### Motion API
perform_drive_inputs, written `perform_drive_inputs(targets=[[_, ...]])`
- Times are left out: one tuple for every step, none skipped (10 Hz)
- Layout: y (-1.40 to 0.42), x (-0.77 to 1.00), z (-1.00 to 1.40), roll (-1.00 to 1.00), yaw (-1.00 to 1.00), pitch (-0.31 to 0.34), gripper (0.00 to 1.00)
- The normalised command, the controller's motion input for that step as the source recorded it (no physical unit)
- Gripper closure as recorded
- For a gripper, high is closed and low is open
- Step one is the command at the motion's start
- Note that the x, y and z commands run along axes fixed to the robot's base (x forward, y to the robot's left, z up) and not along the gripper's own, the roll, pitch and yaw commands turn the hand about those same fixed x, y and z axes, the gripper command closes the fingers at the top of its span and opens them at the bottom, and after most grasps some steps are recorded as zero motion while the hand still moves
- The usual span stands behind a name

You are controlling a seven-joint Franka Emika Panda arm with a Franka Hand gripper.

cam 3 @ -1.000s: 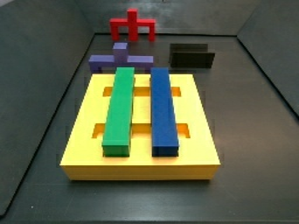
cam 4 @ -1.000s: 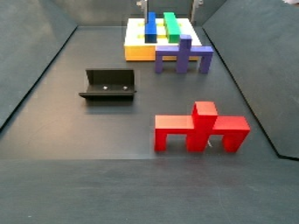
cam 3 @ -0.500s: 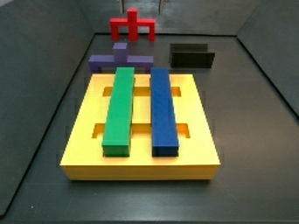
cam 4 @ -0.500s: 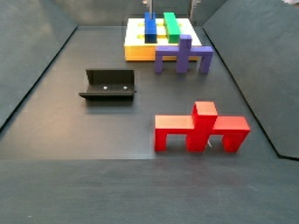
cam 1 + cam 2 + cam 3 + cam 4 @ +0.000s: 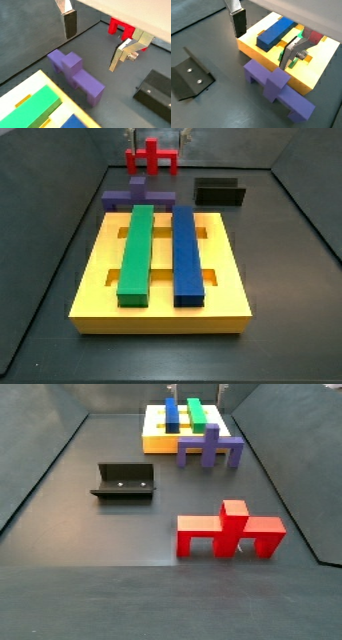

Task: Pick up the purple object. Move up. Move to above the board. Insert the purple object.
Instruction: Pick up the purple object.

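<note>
The purple object (image 5: 138, 196) lies on the dark floor just off the far end of the board (image 5: 160, 308), untouched, and also shows as the purple object (image 5: 77, 75) (image 5: 278, 87) (image 5: 211, 446). The board (image 5: 314, 75) (image 5: 158, 444) is a thick yellow slab bearing a green bar (image 5: 138, 248) and a blue bar (image 5: 187, 253). My gripper (image 5: 92, 51) (image 5: 262, 49) hangs open well above the purple object, one finger to each side of it and nothing between them. In both side views only its fingertips reach in at the upper edge.
A red piece (image 5: 230, 531) (image 5: 152, 158) stands upright beyond the purple object. The fixture (image 5: 123, 481) (image 5: 221, 192) sits on the floor beside the purple object. Dark walls enclose the floor on the sides.
The fingertips have come a little lower into a side view above the purple object. The pieces have not moved.
</note>
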Motion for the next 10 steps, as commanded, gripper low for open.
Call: perform_drive_inputs(targets=[[-0.18,-0.18,-0.25,0.16,0.00,-0.094,0.00],[-0.16,-0.04,-0.24,0.14,-0.01,-0.070,0.00],[0.00,0.00,-0.24,0.17,-0.19,0.000,0.00],[0.00,0.00,-0.23,0.18,-0.27,0.000,0.00],[0.00,-0.10,-0.23,0.16,-0.20,0.000,0.00],[0.00,-0.14,-0.20,0.12,-0.14,0.000,0.00],[0.00,-0.09,-0.15,0.05,-0.05,-0.004,0.00],[0.00,-0.07,-0.15,0.00,0.00,-0.027,0.00],[0.01,-0.14,-0.15,-0.01,0.17,-0.094,0.00],[0.01,-0.12,-0.16,-0.03,0.23,-0.119,0.00]])
